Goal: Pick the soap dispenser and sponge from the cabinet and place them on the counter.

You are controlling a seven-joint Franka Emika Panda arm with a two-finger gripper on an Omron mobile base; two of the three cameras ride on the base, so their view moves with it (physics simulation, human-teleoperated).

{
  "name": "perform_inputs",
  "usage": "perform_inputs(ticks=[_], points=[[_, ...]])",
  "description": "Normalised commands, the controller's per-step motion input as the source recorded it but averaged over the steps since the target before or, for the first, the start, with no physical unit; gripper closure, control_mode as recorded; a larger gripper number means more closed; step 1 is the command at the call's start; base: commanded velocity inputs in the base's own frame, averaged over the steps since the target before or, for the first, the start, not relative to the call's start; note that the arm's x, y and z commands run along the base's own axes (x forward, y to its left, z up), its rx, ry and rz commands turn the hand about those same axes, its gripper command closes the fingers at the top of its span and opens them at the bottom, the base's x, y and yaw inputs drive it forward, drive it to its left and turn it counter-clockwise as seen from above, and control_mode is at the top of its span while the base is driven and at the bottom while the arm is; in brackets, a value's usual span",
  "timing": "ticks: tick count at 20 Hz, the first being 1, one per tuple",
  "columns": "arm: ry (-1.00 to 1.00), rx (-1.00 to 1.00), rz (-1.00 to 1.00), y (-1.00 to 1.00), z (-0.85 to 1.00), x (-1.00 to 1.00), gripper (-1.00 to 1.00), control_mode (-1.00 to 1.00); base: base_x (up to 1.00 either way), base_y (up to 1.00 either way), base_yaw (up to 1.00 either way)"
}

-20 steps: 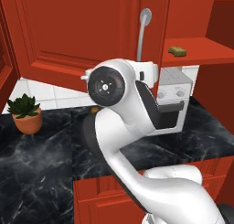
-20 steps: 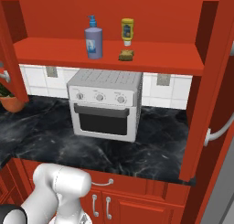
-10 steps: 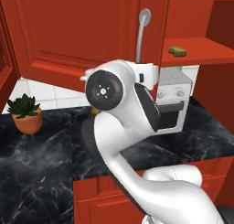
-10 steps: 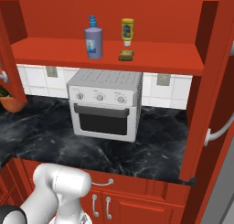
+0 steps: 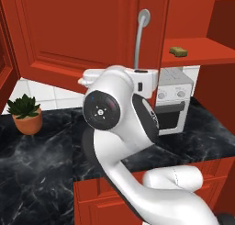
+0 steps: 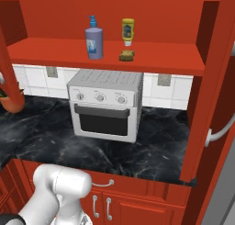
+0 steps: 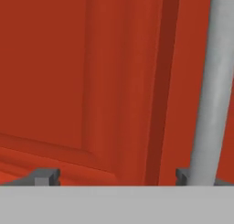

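Observation:
The lavender soap dispenser (image 6: 94,40) with its blue pump stands upright on the red shelf of the open cabinet (image 6: 151,59). The tan sponge (image 6: 126,55) lies a little to its right, and in the left base view the sponge (image 5: 176,51) rests near the shelf's front edge. Below runs the black marble counter (image 6: 160,150). My gripper (image 7: 114,176) is open with nothing between its fingertips (image 7: 45,176). It faces the red panelled cabinet door (image 7: 68,81) from very close, and the silver bar handle (image 7: 212,81) runs just by the right fingertip.
A yellow squeeze bottle (image 6: 128,32) stands behind the sponge. A white toaster oven (image 6: 105,104) sits on the counter under the shelf. A potted plant (image 5: 27,114) is at the counter's left. The open left door (image 5: 82,36) hangs over the counter, and the right door's handle (image 6: 220,127) juts out.
The arm's elbow has sunk lower and shifted slightly left. The gripper stays open, and the things on the shelf have not moved.

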Motion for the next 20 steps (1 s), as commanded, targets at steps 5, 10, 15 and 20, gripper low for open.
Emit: perform_inputs(ticks=[5,10,15,20], points=[[-0.11,0.00,0.00,0.40,0.00,-0.01,-1.00,-1.00,0.00,0.00,0.00],[-0.07,0.00,0.00,0.45,0.00,-0.01,-1.00,-1.00,0.00,0.00,0.00],[-0.07,0.00,0.00,0.37,0.05,-0.09,-1.00,-1.00,0.00,0.00,0.00],[-0.17,0.00,-0.06,0.27,0.04,-0.07,-1.00,-1.00,0.00,0.00,0.00]])
